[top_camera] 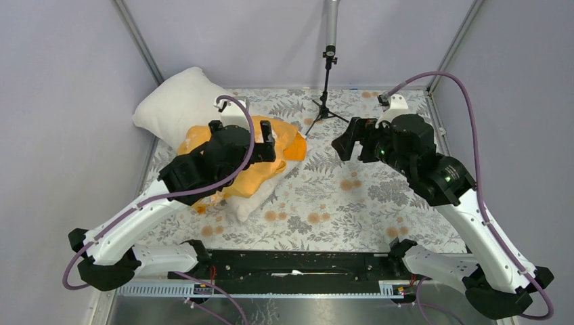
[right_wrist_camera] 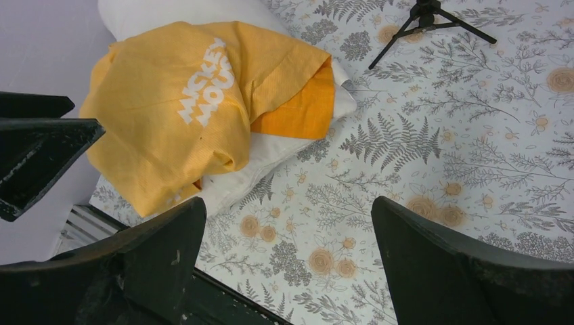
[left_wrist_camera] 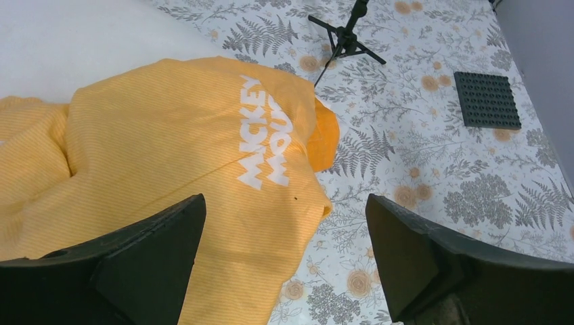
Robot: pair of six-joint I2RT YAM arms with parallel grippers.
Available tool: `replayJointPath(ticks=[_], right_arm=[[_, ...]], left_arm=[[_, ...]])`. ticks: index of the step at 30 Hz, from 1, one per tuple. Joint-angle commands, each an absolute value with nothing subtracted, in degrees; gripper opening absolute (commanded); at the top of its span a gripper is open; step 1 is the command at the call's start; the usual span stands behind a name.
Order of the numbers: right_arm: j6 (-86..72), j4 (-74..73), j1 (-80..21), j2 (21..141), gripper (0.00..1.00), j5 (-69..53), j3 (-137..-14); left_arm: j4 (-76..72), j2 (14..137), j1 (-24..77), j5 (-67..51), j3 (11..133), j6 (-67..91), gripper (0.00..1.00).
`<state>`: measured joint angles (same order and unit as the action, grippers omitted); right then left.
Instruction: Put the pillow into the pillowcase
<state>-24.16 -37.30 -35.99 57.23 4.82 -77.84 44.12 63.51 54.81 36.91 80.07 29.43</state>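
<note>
Pillowcase (right_wrist_camera: 162, 128) printed "MICKEY MOUSE" in white, draped over pillow (right_wrist_camera: 284, 156), left gripper (left_wrist_camera: 284, 200) and right gripper (right_wrist_camera: 288, 200) both spread wide

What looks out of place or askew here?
The pillowcase lies crumpled on top of the pillow, not around it, one corner folded back. The pillow's far end leans against the left wall. A dark studded plate on the table seems unrelated.
</note>
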Motion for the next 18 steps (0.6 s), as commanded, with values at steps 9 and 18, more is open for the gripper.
replayJointPath(ticks=[9, 18], right_arm=[[-22.80, -37.02, -35.83, 54.40, 0.99, 4.39, -75.53], [-24.82, -33.69, -35.79, 55.40, 0.99, 0.21, -70.53]], left_arm=[[45.31, 61.76, 53.85, 42.98, 82.53, 30.76, 0.99], [48.55, 64.98, 31.16, 23.49, 79.33, 28.02, 0.99]])
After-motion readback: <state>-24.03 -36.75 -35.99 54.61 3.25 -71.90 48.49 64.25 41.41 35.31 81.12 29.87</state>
